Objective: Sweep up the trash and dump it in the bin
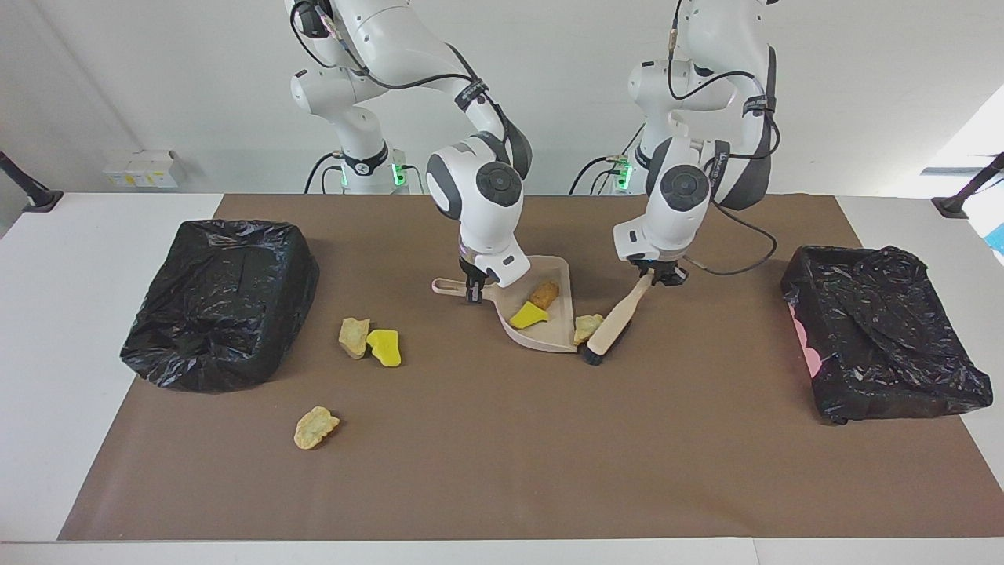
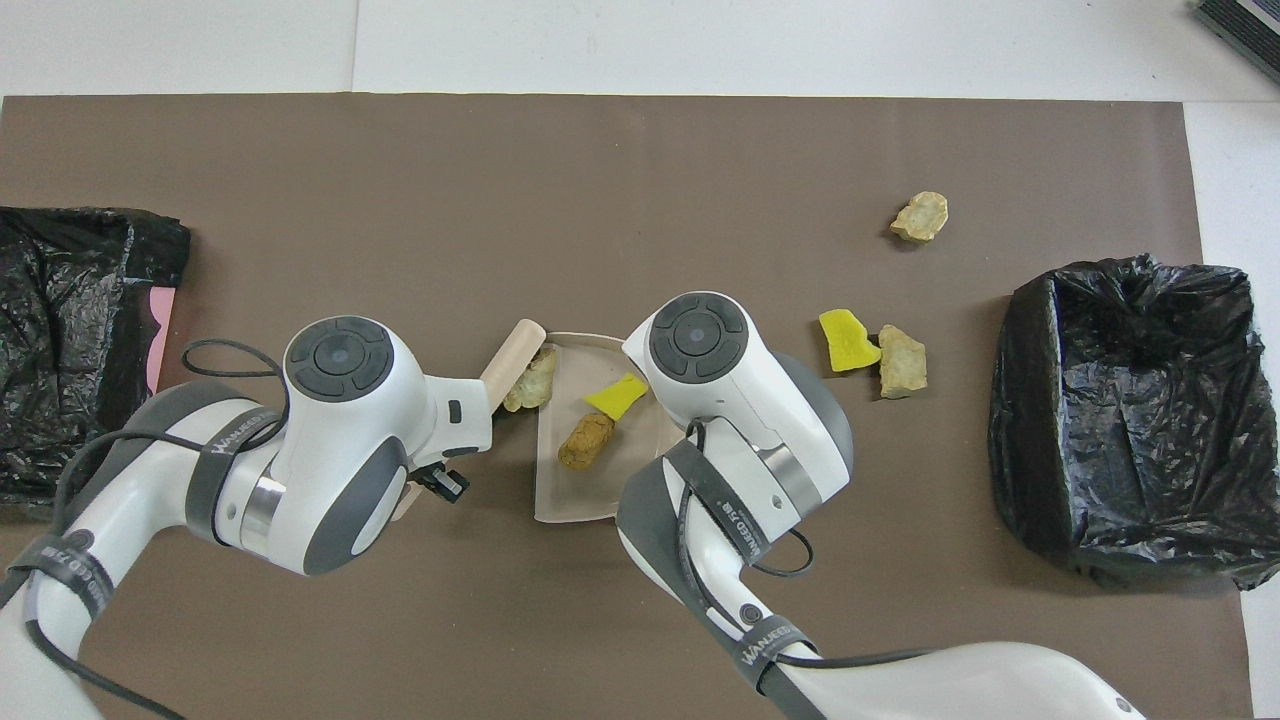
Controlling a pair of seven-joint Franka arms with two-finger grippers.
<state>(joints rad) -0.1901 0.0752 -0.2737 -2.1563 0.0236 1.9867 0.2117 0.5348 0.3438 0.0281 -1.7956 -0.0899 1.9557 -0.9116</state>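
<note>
Left hand (image 1: 657, 276) clamped on handle of brush (image 1: 612, 326), bristles down on bench mat (image 1: 502, 471), pressing tan lump (image 1: 586, 327) against open lip of dustpan (image 1: 549, 339). Right hand (image 1: 473, 292) gripping dustpan handle, pan flat on mat. Already inside pan: yellow sponge chunk (image 1: 529, 315) and orange-brown piece (image 1: 543, 293).

Risks, as judged: lump sits at a corner of the lip, so could slip past the pan edge instead of riding in; hard push might shove the pan and jolt contents out.

Remaining trash toward right arm's end: tan lump touching yellow chunk (image 1: 384, 347), plus lone tan bit (image 1: 315, 428) farther from robots. Black-lined bin (image 1: 223, 302) beside those. Second black bag (image 1: 882, 329) at left arm's end. Nothing blocking the sweep path.
</note>
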